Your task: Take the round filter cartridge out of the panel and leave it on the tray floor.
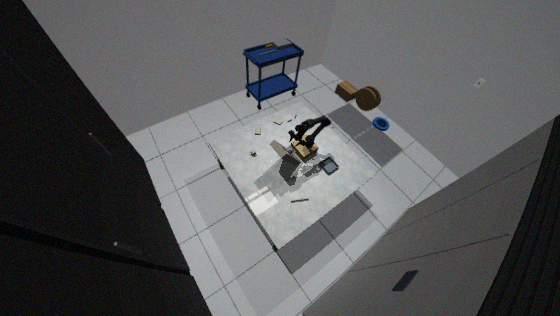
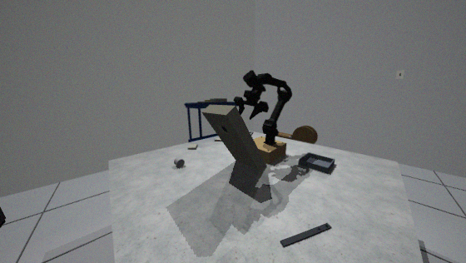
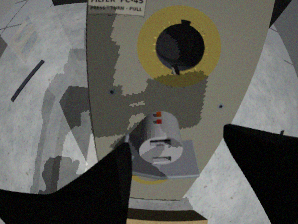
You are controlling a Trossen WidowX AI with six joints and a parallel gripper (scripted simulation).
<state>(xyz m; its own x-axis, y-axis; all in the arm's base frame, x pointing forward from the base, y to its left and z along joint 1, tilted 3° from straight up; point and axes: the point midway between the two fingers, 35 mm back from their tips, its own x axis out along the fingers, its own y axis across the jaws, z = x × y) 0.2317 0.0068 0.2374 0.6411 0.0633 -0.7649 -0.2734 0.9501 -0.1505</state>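
The grey service panel leans on the table. In the wrist view its yellow ring surrounds a dark, empty round hole. Below the ring, a pale round cartridge with two dark slots and red marks sits on a pale grey rectangular piece against the panel's lower part. My gripper is open with nothing between its fingers, and hangs in front of the panel's face. The dark tray lies right of the arm's base, and I see no cartridge in it.
A small grey round object lies on the table left of the panel. A dark flat bar lies near the front. The arm stands on a wooden block. A blue cart stands behind the table.
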